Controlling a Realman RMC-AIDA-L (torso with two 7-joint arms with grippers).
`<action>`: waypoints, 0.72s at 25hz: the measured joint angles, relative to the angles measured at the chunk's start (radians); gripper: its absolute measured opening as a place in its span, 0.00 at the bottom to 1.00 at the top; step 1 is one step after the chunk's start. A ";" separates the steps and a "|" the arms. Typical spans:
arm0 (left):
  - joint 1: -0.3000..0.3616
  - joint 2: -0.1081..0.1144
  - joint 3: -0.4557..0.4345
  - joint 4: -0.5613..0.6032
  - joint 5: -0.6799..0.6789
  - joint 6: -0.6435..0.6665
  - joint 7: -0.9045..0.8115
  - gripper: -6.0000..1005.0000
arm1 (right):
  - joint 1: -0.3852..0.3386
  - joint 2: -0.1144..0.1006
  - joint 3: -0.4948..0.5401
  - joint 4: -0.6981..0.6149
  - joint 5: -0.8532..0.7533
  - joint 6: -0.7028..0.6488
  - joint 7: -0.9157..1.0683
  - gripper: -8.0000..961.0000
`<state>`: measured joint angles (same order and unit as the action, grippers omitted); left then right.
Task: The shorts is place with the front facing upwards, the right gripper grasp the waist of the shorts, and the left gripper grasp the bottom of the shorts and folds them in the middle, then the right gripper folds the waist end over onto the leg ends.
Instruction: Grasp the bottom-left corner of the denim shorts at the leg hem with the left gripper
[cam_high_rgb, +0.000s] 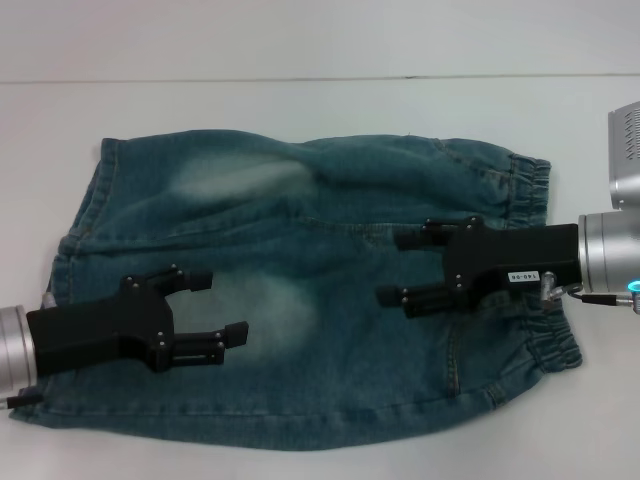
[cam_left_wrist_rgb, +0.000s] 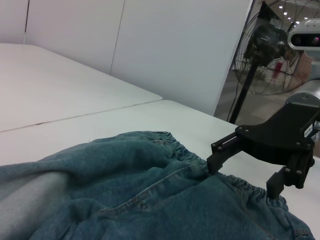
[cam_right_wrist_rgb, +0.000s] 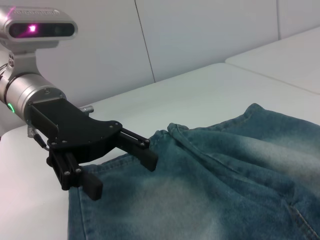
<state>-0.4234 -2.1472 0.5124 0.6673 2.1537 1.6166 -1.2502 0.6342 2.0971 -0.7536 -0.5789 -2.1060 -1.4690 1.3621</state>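
Blue denim shorts (cam_high_rgb: 310, 300) lie flat on the white table, with the elastic waist (cam_high_rgb: 530, 185) to the right and the leg hems (cam_high_rgb: 90, 210) to the left. My left gripper (cam_high_rgb: 222, 303) hovers open over the nearer leg close to its hem, holding nothing. My right gripper (cam_high_rgb: 392, 268) is open above the shorts just inside the waistband, also holding nothing. The left wrist view shows the waist (cam_left_wrist_rgb: 170, 145) and the right gripper (cam_left_wrist_rgb: 242, 177) over it. In the right wrist view the left gripper (cam_right_wrist_rgb: 122, 176) stands above the leg end (cam_right_wrist_rgb: 225, 190).
The white table (cam_high_rgb: 300, 60) extends beyond the shorts on all sides, with a seam line across its far part. A standing fan (cam_left_wrist_rgb: 272, 50) and wall panels are beyond the table's edge.
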 joint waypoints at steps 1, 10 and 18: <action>0.000 0.000 0.000 0.000 0.000 0.000 0.000 0.95 | 0.000 0.000 -0.001 0.000 0.000 0.000 0.000 0.95; 0.000 0.000 0.000 0.000 0.000 0.000 0.001 0.95 | -0.004 0.000 -0.006 0.001 0.000 -0.003 0.005 0.95; 0.044 0.000 -0.032 0.093 -0.012 0.044 -0.060 0.95 | -0.009 -0.001 -0.007 0.001 0.000 -0.005 0.007 0.95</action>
<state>-0.3797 -2.1473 0.4808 0.7605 2.1419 1.6607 -1.3100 0.6257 2.0958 -0.7609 -0.5782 -2.1061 -1.4736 1.3687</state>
